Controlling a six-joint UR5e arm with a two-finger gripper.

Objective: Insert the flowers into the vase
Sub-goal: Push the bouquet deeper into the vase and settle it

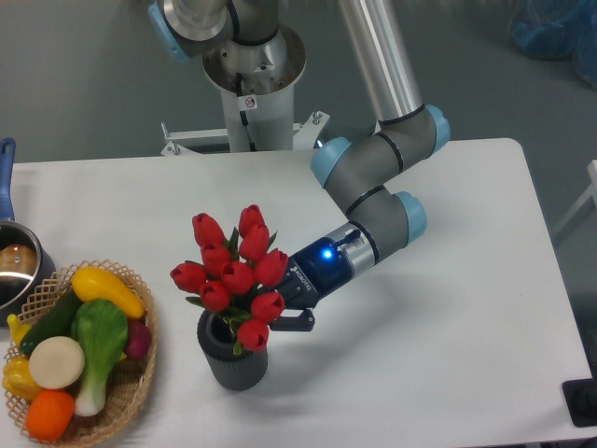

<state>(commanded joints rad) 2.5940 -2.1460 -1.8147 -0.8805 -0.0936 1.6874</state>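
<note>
The flowers, a bunch of red tulip buds with green leaves, stand upright with their stems down in the mouth of the vase. The vase is a short dark grey ribbed cylinder near the table's front centre. My gripper reaches in from the right, level with the buds, just above the vase's rim. One black finger shows below the buds, close to the gripper's axis. The other finger is hidden behind the flowers. The jaws are mostly closed, and I see no finger pressing on the stems.
A woven wicker basket of colourful toy vegetables sits at the front left, close to the vase. A steel pot with a blue handle is at the left edge. The arm's base stands behind the table's far edge.
</note>
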